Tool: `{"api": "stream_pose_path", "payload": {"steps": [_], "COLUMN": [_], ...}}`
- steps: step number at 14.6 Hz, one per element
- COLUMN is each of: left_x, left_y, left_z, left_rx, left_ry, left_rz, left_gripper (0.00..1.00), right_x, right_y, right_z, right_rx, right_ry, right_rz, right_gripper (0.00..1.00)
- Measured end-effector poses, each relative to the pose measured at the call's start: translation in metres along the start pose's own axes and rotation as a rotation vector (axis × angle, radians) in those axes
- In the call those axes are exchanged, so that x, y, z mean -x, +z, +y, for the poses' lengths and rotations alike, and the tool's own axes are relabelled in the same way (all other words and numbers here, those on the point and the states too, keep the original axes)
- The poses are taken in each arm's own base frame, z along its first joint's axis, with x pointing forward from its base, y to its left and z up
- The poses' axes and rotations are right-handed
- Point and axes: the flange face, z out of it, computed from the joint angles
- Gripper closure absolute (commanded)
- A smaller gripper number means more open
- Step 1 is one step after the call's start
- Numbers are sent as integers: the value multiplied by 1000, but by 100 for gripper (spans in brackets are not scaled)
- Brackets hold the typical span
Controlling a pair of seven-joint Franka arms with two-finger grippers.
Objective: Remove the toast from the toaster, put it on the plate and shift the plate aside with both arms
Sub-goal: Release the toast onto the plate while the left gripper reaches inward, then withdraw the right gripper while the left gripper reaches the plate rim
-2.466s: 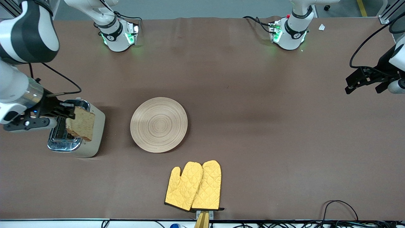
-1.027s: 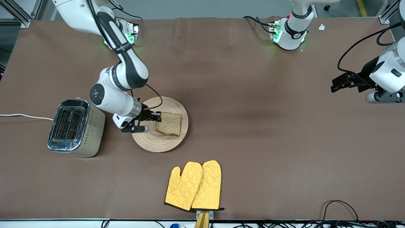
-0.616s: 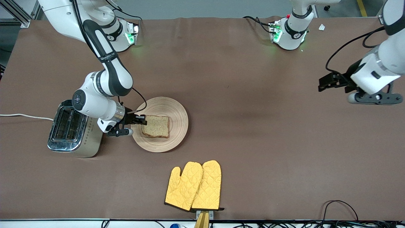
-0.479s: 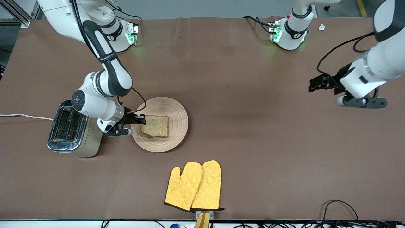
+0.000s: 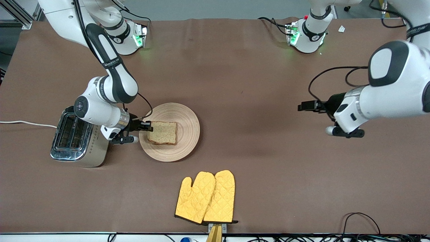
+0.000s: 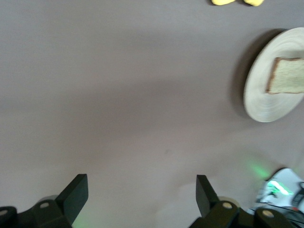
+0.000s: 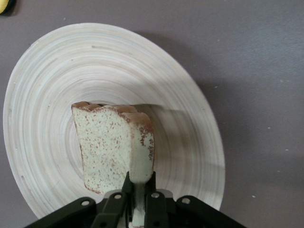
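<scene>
Brown tabletop point(image 5: 255, 141), toast point(image 5: 162, 133) over plate point(image 5: 188, 121).
Right claw point(image 5: 147, 126) pinches toast's edge above plate; left claw point(image 5: 304, 106) spread wide over bare tabletop, plate well apart.

Even, bright light from above; the plate point(image 5: 188, 134) throws a soft shadow on the table point(image 5: 252, 151). The left wrist view is blurred, colours look pale.

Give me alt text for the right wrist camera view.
The right gripper is shut on one edge of the toast, holding the speckled slice over the middle of the round wooden plate. Brown table surrounds the plate.
</scene>
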Motion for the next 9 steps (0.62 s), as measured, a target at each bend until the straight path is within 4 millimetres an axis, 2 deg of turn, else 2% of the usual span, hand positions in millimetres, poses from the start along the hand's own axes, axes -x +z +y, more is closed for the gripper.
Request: {"api": "stream_pose_path", "payload": {"steps": [3,5,7,9], "left_x": [-31,-42,-48,-55], "left_y": [47,70,90,112], "left_z": [-7,-5,6,23], "left_rx": [98,134,174,234], "left_ry": [-45,-58,-58,-61], "left_rz": [-42,-61,-71,-68], "left_gripper": [1,1,1,1], "right_x": [-3,-3,-5,-8], "right_y": [-4,-6,-13,-32], "right_z": [15,24,32,42], "right_rx": [5,12,30,71], "right_ry": [21,25,18,-6], "right_rz": [6,8,17,38], "right_gripper": [0,0,0,0]}}
